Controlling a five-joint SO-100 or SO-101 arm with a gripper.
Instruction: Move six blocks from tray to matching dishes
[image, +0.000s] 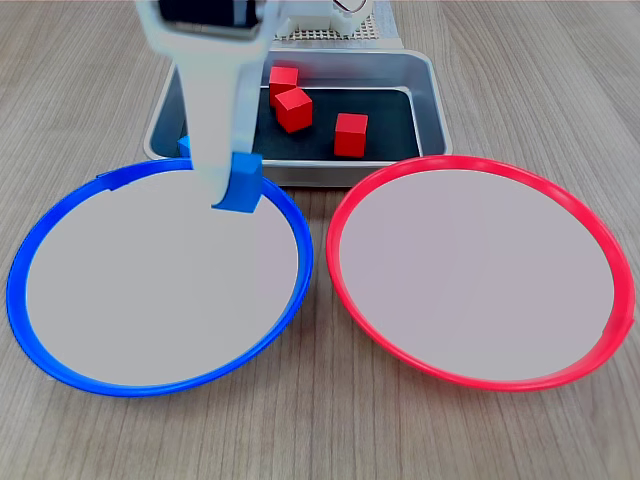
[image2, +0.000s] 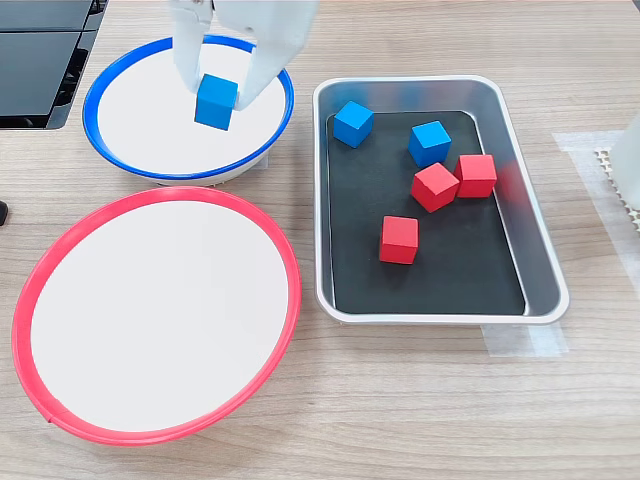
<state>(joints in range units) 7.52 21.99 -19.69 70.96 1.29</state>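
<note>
Your main risk at this point was a bad drop: the small matte bright blue cube (image2: 216, 101) looked to be carried above the floor of the round blue-rimmed plate (image2: 112, 80), and if you let go from there it could bounce or roll toward the rim, or stick briefly to one finger and fall askew. In the first exterior view the cube sat over the plate's far edge, nearest the rectangular silver metal tray (image2: 540, 270), so a release short of the centre might have sent it onto the wooden tabletop (image2: 420, 420). The white tool (image2: 218, 95) was closed on that cube, its two fingers pinching opposite faces. The arm reached down steeply from above. Two blue cubes (image2: 353, 123) and three red cubes (image2: 436, 186) lay in the tray; the red-rimmed plate (image2: 30, 290) was empty
</note>
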